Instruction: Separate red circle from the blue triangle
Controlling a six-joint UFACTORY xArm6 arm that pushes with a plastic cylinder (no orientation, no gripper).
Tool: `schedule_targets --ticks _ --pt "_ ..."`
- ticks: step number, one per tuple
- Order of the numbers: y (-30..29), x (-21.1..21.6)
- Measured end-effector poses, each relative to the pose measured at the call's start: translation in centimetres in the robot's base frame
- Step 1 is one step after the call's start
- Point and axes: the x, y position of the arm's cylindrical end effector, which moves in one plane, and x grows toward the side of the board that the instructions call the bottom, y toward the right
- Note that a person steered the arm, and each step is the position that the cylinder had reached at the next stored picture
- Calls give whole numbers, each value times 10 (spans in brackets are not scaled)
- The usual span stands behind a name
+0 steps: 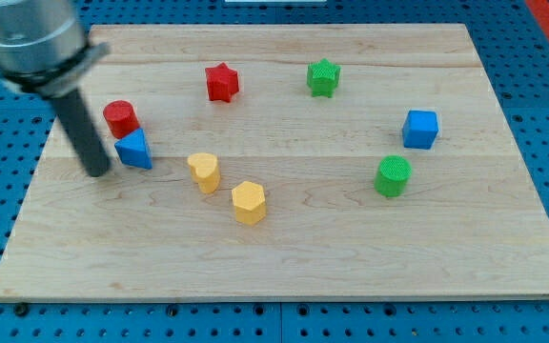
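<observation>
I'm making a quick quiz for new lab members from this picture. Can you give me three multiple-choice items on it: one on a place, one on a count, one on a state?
1. Where is my tip relative to the blue triangle?
A. at the view's left of it
B. at the view's right of it
C. near the green circle

2. How many yellow blocks lie on the board?
A. one
B. two
C. four

3. How do the red circle and the blue triangle stand?
A. close together
B. at opposite board edges
C. stacked

Key: 1 A, the rod ends just left of the triangle. 2 B, two yellow blocks sit near the middle. 3 A, they nearly touch.
</observation>
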Motion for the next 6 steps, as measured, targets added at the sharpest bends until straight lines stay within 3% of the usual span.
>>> schedule_targets --ticks 1,3,5,6 --pt "-34 -18" --pt "42 -69" --pt "-45 -98" --pt "38 -165"
